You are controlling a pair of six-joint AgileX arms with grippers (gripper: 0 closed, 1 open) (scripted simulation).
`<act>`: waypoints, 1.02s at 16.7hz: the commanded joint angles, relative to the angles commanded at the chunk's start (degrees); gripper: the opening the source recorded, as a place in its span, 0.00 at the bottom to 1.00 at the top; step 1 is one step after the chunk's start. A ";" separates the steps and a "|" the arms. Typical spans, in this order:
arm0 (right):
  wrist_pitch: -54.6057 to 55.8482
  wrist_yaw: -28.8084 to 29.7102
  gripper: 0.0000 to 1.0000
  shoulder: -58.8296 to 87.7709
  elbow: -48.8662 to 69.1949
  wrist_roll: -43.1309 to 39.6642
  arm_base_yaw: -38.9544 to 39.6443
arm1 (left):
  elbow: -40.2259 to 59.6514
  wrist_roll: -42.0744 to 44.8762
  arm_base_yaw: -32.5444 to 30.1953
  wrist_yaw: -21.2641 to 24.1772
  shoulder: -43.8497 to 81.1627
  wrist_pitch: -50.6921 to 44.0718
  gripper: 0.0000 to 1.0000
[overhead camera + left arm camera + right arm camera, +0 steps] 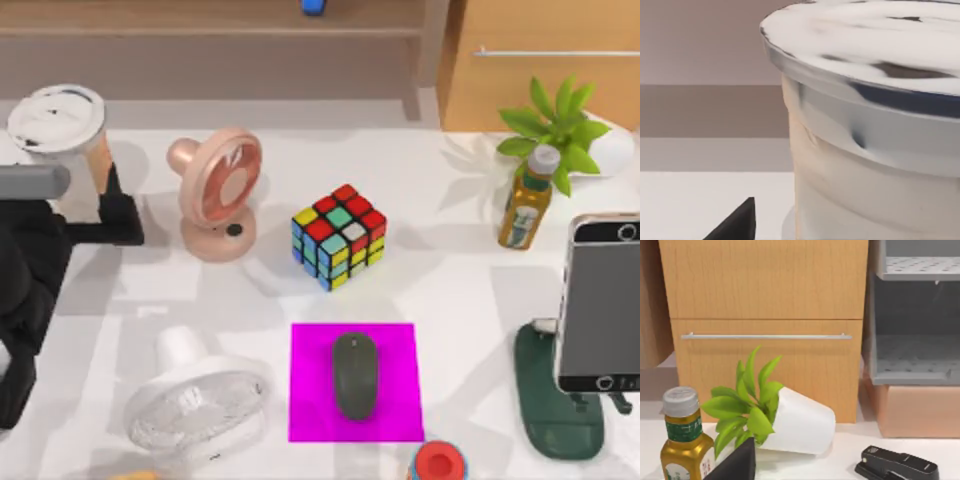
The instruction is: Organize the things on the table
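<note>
A tall beige cup (pixel 60 125) with a white lid stands at the table's (pixel 450 280) far left. My left gripper (pixel 112 205) is open right beside it. In the left wrist view the cup (pixel 865 165) looms close, and a small gap separates it from one dark fingertip (pixel 737 225). The dark grey mouse (pixel 355 375) lies on a magenta mat (pixel 315 405) at the front middle. The black-screened smartphone (pixel 598 300) stands upright on a dark green stand (pixel 555 415) at the right. One fingertip (pixel 737 462) of my right gripper points toward the back right corner.
A pink fan (pixel 215 195) and a Rubik's cube (pixel 340 235) stand mid-table. A white fan (pixel 195 405) lies at the front left. A yellow bottle (pixel 525 205) and a tipped potted plant (pixel 560 125) sit back right, with a black stapler (pixel 897 467) near a wooden cabinet (pixel 765 300).
</note>
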 joint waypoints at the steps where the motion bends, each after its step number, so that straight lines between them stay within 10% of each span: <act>1: 0.00 0.00 1.00 0.00 0.00 0.00 0.00 | 0.68 -0.01 0.00 0.06 0.27 -0.32 1.00; 10: 0.00 0.00 1.00 0.00 0.00 0.00 0.00 | 7.07 -0.01 0.21 0.37 3.10 -3.83 1.00; 17: 0.00 0.00 1.00 0.00 0.00 0.00 0.00 | 7.07 -0.01 0.21 0.37 3.10 -3.83 0.47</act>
